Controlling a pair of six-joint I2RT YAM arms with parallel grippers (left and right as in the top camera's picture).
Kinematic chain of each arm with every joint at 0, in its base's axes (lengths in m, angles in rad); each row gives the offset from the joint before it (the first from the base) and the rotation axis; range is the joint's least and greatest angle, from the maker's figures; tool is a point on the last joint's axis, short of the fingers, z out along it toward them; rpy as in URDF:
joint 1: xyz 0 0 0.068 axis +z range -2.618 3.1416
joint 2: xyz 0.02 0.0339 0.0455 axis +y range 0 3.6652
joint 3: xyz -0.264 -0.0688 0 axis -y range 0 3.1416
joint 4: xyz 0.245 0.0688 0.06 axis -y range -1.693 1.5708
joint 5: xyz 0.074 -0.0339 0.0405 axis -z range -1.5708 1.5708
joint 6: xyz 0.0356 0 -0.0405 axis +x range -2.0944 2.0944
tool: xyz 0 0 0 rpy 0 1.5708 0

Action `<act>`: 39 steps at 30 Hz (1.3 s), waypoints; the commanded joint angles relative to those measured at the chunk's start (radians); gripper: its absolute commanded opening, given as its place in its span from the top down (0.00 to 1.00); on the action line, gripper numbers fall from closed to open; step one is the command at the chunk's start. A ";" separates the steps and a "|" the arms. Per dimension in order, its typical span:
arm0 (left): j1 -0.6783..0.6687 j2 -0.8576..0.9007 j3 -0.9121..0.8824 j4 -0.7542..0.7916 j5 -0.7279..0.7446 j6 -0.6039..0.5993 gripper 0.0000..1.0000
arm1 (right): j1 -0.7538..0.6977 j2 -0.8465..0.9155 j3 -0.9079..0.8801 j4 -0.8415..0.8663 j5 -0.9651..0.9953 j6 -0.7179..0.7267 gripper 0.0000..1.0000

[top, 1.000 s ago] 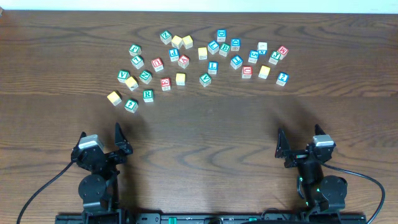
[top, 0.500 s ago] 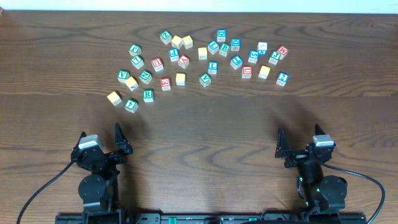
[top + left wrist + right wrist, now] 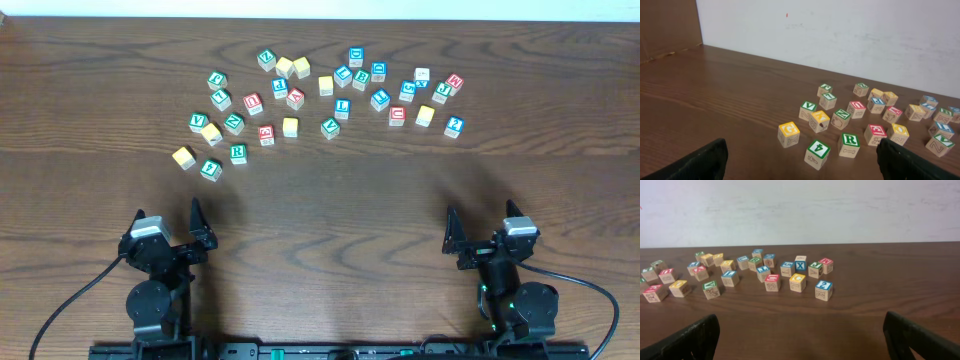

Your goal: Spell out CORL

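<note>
Layout: cube scatter point(image 3: 290, 127) spans the far half of the table point(image 3: 330, 220), well apart from left gripper point(image 3: 165, 215) near-left and right gripper point(image 3: 478, 214) near-right. R cube point(image 3: 237, 153) on the scatter's near-left fringe; L cube point(image 3: 342, 107) mid-scatter, right of it and farther back.

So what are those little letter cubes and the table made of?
Cubes: apparently pale wood, bare tan sides, tops painted in matte colours. Table: dark wood grain with a slight sheen; solid wood, veneer or laminate, I cannot tell.
</note>
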 commanded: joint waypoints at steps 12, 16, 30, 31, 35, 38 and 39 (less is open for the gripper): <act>0.002 -0.006 0.013 0.040 0.089 0.026 0.06 | -0.008 -0.006 -0.001 -0.004 -0.010 0.009 0.01; 0.002 -0.005 0.013 0.046 0.089 0.026 0.06 | -0.008 -0.006 -0.001 -0.004 -0.010 0.009 0.01; 0.002 0.121 0.039 0.099 0.089 0.025 0.06 | -0.008 -0.006 -0.001 -0.004 -0.010 0.009 0.01; 0.002 0.140 0.048 0.100 0.089 0.026 0.06 | -0.008 -0.006 -0.001 -0.004 -0.010 0.009 0.01; 0.002 0.219 0.088 0.100 0.089 0.026 0.06 | -0.008 -0.006 -0.001 -0.004 -0.010 0.009 0.01; 0.002 0.287 0.121 0.103 0.089 0.026 0.06 | -0.008 -0.006 -0.001 -0.004 -0.010 0.009 0.01; 0.002 0.314 0.132 0.107 0.089 0.026 0.06 | -0.008 -0.006 -0.001 -0.004 -0.010 0.009 0.01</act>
